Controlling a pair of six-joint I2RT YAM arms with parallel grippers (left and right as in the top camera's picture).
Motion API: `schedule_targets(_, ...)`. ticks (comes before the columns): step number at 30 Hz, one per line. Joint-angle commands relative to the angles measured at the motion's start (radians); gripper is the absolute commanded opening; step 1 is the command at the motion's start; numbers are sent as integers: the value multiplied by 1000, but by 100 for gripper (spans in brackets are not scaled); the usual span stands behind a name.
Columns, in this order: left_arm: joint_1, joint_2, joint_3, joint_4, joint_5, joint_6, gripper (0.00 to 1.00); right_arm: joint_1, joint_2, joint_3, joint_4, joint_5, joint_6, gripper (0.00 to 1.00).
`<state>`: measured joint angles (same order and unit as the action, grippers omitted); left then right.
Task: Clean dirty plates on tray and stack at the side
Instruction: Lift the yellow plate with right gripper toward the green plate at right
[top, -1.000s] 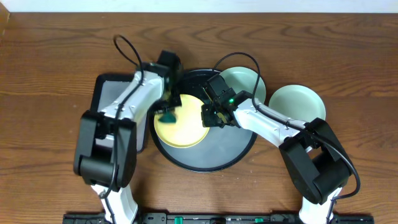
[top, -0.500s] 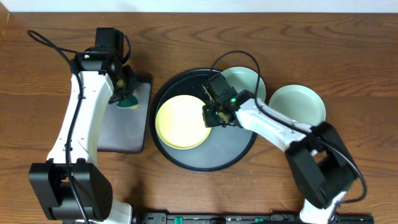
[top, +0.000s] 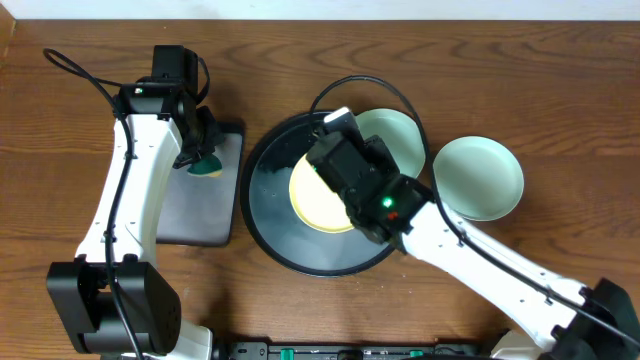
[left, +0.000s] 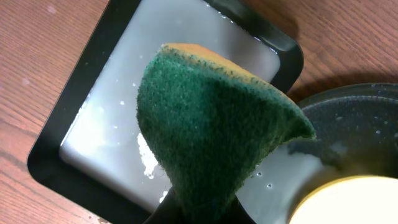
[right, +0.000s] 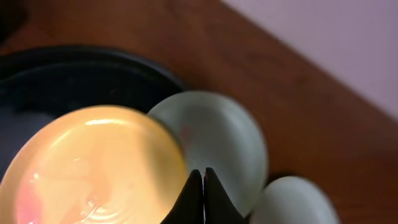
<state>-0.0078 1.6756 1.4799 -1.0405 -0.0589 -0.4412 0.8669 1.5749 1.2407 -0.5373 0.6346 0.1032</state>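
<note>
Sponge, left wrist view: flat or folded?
Folded. The green sponge is bent into a cone, its yellow backing showing at the top edge, pinched at the base by the left gripper over the grey tray.

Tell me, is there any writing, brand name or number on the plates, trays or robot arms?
No text can be read anywhere.
The yellow plate, mint plates, round tray, grey tray and sponge are plain.
The arms show only small lights, no letters.

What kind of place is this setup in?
Probably a lab bench staged for dishwashing, not a kitchen: brown wooden table, green scouring sponge over a dark grey rectangular tray of whitish liquid, pale yellow plastic plate over a large round black tray.
</note>
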Motion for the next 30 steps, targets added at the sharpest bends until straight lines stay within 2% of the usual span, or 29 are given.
schedule_targets(1,2,-3,14,-2,-12,13,8,55,-24,10,2,179,-85,1)
schedule_targets(2,2,-3,14,-2,-12,13,8,57,-24,10,-9,159,-77,1)
schedule_targets(5,2,-2,14,-2,-12,13,8,18,-24,10,-55,6,64,2)
schedule_targets(9,2,-2,14,-2,-12,13,8,-138,-9,10,-83,-324,165,18)
schedule_targets(10,2,-2,14,-2,-12,13,8,-197,4,10,-84,-425,166,23)
schedule_targets(13,2,-2,14,-2,-12,13,8,-330,55,10,-80,-647,156,31)
schedule_targets(15,2,-2,14,-2,-12,13,8,-417,120,10,-65,-826,95,35)
schedule_targets(19,2,-2,14,-2,-12,13,8,-499,247,10,-53,-1015,32,45)
schedule_targets(24,2,-2,14,-2,-13,13,8,-529,339,10,-33,-1099,30,44)
schedule_targets(30,2,-2,14,2,-13,13,8,-526,352,10,-2,-1121,31,34)
